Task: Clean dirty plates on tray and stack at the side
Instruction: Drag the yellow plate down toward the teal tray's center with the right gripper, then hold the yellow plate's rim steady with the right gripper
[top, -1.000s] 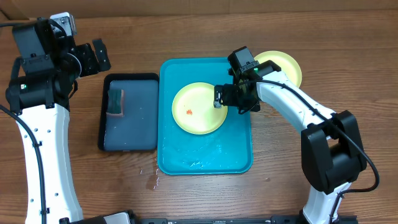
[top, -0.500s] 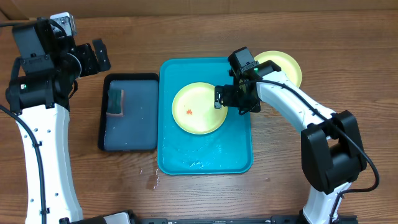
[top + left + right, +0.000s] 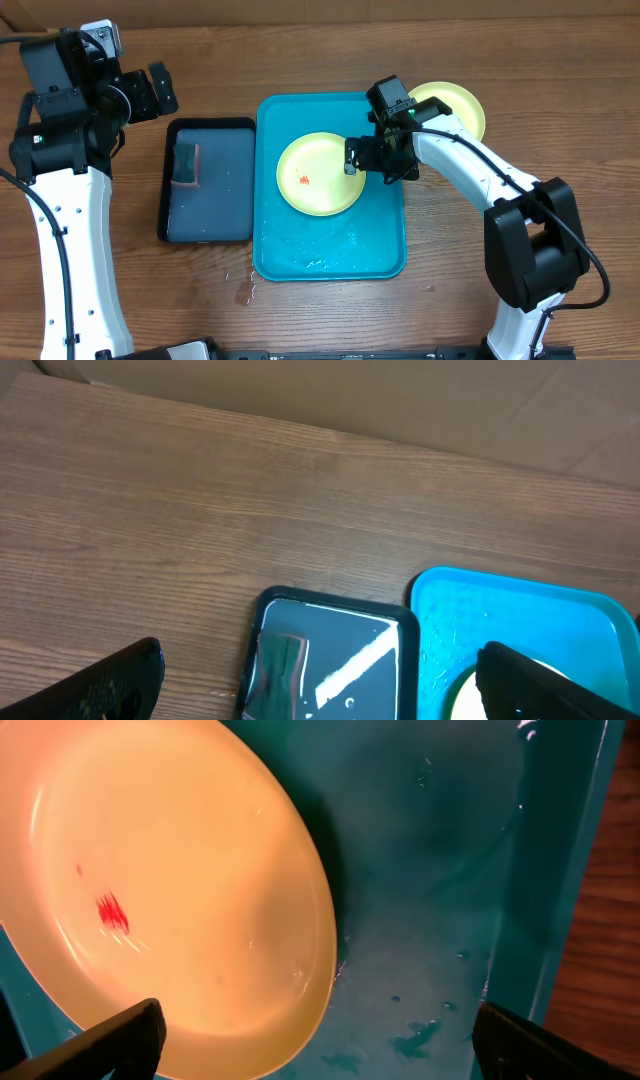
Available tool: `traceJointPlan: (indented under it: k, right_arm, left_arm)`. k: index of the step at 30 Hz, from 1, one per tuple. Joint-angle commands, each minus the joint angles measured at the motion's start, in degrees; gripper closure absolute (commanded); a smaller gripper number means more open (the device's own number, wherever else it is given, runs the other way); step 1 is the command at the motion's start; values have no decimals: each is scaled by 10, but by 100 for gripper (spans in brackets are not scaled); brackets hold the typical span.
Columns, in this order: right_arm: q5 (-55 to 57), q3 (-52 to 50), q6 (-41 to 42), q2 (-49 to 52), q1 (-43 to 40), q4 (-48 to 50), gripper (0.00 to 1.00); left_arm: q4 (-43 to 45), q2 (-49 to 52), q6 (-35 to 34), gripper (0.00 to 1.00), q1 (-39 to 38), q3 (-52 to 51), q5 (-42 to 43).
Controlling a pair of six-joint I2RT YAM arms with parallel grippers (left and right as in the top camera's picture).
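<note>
Plate, pale yellow-green (image 3: 320, 174), lies flat in the far half of the teal tray (image 3: 330, 255) at mid table, with a red smear (image 3: 304, 181) left of its centre. Water spots show on the tray floor. Right tool (image 3: 352, 160) hovers at the plate's right rim. In the wrist view its fingers are spread wide on either side of that rim and pinch nothing.

A second yellow-green plate (image 3: 452, 108) sits on the table (image 3: 520, 80) just right of the tray, toward the far edge. No blue plate is in view.

A dark tray (image 3: 208, 200) sits just left of the teal one, holding water and a sponge (image 3: 187, 164). Left tool (image 3: 155, 92) is raised near the far left corner, fingers spread and empty.

Step looks like the second plate's clean, at setup and not yet scrubbed. Next move likely needs the right tool to drop and pinch the rim to steady it. The left tool would come down onto the sponge, grip it, and carry it to the smear.
</note>
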Motion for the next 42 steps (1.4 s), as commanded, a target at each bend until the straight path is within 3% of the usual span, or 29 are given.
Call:
traceJointPlan:
  k: [1,9,17,20,21,22,28,31,36,40,42]
  right_arm:
    - [0,0,1,-11,-1,51,0]
    - [0,0,1,-11,0,156,0]
    - [24,0,-1,-11,-1,28,2]
    - [30,0,0,-11,0,14,44]
    - [30,0,4,-11,0,11,64]
    - [29,0,6,-11,0,10,70]
    - [26,-16,6,-11,7,15,72]
    - [26,-37,6,-11,7,34,62]
    - [25,-70,17,-11,7,72,55]
    - [25,-87,18,-11,7,97,57]
    - [25,-87,18,-11,7,101,66]
  left_arm:
    - [1,3,-10,0,-3,3,4]
    - [1,3,-10,0,-3,3,4]
    - [0,4,-10,0,-3,3,4]
    - [1,3,-10,0,-3,3,4]
    - [0,4,-10,0,-3,3,4]
    - [1,4,-10,0,-3,3,4]
    - [1,4,-10,0,-3,3,4]
    - [1,4,-10,0,-3,3,4]
    - [1,4,-10,0,-3,3,4]
    - [1,4,-10,0,-3,3,4]
    - [0,4,-10,0,-3,3,4]
